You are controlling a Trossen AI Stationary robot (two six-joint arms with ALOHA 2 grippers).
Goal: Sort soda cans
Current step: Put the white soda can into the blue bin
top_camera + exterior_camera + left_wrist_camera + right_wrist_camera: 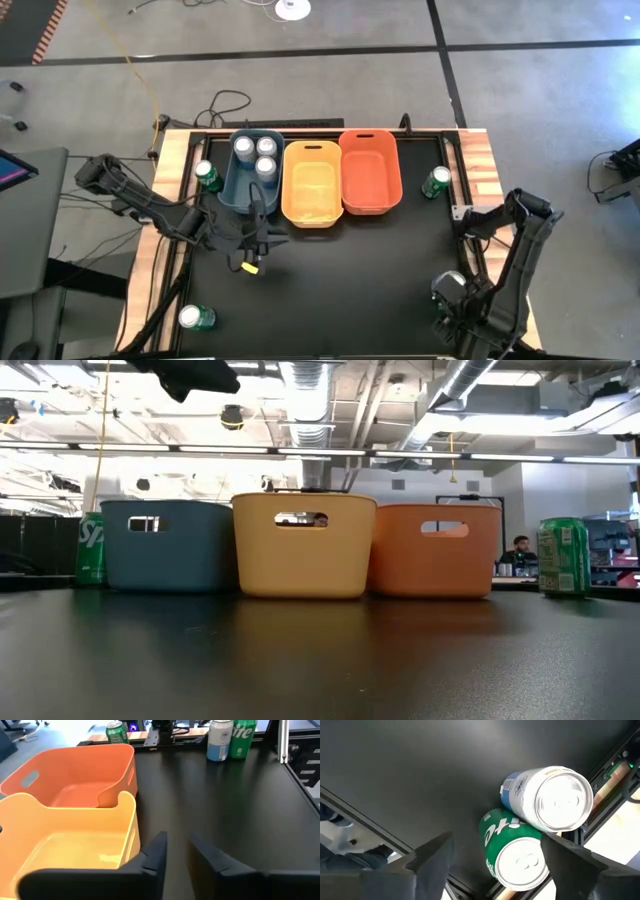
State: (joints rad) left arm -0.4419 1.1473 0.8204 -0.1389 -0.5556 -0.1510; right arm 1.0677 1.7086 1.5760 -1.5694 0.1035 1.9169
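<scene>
Three silver-topped cans [258, 152] stand in the blue bin [232, 190]. One green can [208, 176] stands left of that bin, another [436, 182] right of the orange bin [370, 170], and a third [196, 318] at the near left corner. A blue-silver can [555, 795] and a green can [517, 855] stand side by side, touching, near the table's near right edge. My right gripper [496, 842] hovers open above them, its fingers either side of the green can and touching nothing. My left gripper [177, 855] is open and empty, in front of the blue and yellow bins [255, 245].
The blue, yellow [310, 185] and orange bins stand in a row at the far side; the yellow and orange ones hold no cans. The black table's middle [350, 270] lies bare. A metal frame rail [365, 815] runs beside the right gripper. A person [518, 550] sits far behind.
</scene>
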